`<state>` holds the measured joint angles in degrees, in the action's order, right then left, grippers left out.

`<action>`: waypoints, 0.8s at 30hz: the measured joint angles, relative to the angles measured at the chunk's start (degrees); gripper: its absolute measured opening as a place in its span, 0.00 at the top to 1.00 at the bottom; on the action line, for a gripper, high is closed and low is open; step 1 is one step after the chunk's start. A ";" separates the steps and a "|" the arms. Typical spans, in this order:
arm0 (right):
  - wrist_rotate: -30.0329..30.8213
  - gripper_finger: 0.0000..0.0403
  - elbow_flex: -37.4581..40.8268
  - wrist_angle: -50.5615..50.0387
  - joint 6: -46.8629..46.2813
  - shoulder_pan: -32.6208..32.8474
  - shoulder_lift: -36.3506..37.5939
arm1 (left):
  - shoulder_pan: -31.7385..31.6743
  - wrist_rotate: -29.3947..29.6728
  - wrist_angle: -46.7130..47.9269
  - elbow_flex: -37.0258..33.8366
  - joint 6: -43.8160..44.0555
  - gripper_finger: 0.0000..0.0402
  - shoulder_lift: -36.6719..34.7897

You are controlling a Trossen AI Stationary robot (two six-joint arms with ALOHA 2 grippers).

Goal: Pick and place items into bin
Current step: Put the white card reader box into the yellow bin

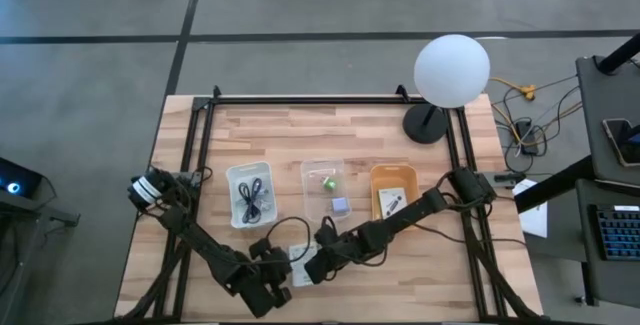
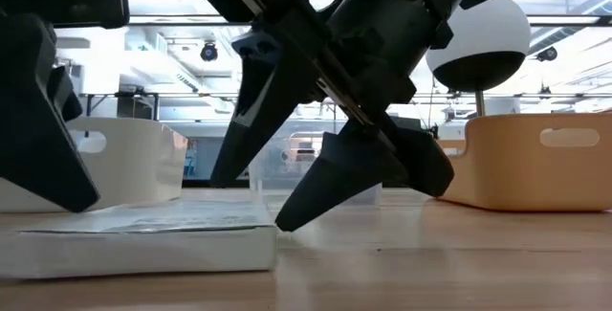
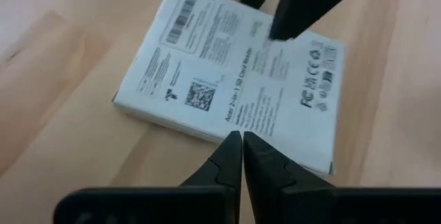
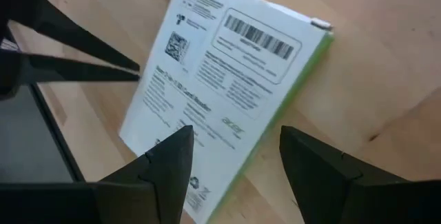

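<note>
At the table's near edge, you have both grippers gathered over one item:

Packet: a flat white printed packet (image 1: 299, 263) lies on the wooden table (image 1: 300, 135), close to the near edge and in front of the three trays. You can read a barcode, a code square and small print on its face (image 4: 220, 86), and a green side edge shows in the right wrist view.

Right gripper: your right gripper (image 1: 313, 268) hangs over the packet with its two fingers spread apart. In the right wrist view one finger (image 4: 162, 165) lies over the packet's printed face and the other over the bare wood beside its green edge. It grasps nothing.

Left gripper: your left gripper (image 1: 272, 275) sits just beside the packet, fingers clenched tip to tip (image 3: 241, 145) at the packet's border, with nothing between them.

White tray: (image 1: 249, 194) holds a coiled black cable (image 1: 252, 200).

Clear tray: (image 1: 324, 187) holds a small green piece (image 1: 328, 179) and a lavender cube (image 1: 340, 204).

Orange tray: (image 1: 396, 191) holds a flat white packet with a dark shape on its face.

Lamp: a white globe lamp (image 1: 452, 69) stands at the far right of the table.
</note>
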<state>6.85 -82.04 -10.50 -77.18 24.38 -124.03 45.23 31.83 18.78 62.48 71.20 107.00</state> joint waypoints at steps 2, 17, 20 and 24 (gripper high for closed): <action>0.02 0.50 0.09 0.12 -0.18 0.00 0.00 | -0.02 0.05 -0.80 0.00 -0.73 1.00 0.00; 0.20 0.50 -0.11 0.92 -0.38 0.00 0.00 | -0.65 -3.01 -5.32 -0.85 -1.07 1.00 2.88; 0.20 0.50 -0.13 1.92 -0.21 -0.02 0.02 | -0.65 -4.72 -5.17 -1.01 -1.02 1.00 3.78; 0.20 0.50 -0.16 3.80 -0.17 -0.02 0.11 | -0.61 -5.97 -5.26 -1.02 -1.06 1.00 4.02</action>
<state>7.05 -82.20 -6.71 -77.35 24.36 -123.92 44.62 25.85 13.52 61.46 70.14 111.02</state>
